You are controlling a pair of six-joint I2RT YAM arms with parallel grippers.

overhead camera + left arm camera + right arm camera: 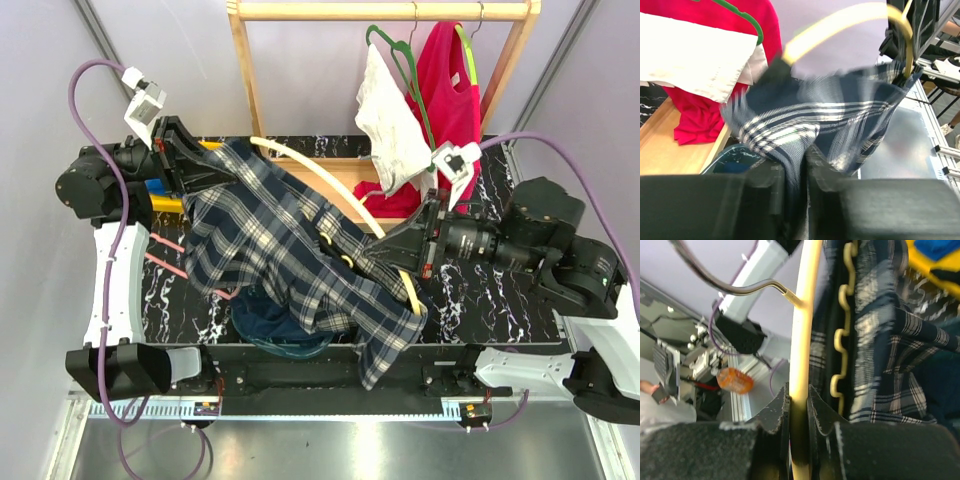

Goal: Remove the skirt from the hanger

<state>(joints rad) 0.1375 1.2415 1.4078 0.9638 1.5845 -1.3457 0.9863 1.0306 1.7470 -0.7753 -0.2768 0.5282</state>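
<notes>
Over the table: we see the skirt stretched between the left tool and the right tool, above a denim heap.
Left tool: narrow, pinching a fold of the plaid cloth at the far-left end of the stretch.
Right tool: narrow, clamped on the cream bar of the hanger, near mid-table.
Hanger: one arm arcs bare toward the left arm; the other end is buried in cloth just beside the right tool. Its hook points away from the skirt.
Skirt: we judge it partly off, since plaid wraps the hanger's right end and lies against the notched bar.
Step in hand: we read this as the pull that should slide the last of the waist off the hanger.
Risk, snag: the waist may catch in the notches, so a harder pull drags the hanger instead of freeing cloth.
Risk, slip: the left pinch holds only a thin fold; tension could draw it out and drop the skirt across the denim.
Risk, twist: the right grip sits on a smooth bar, and a sideways pull could turn the hanger in the tool.
Risk, view: the left wrist picture is blurred, so we cannot tell how deep the fold sits between the fingers.
</notes>
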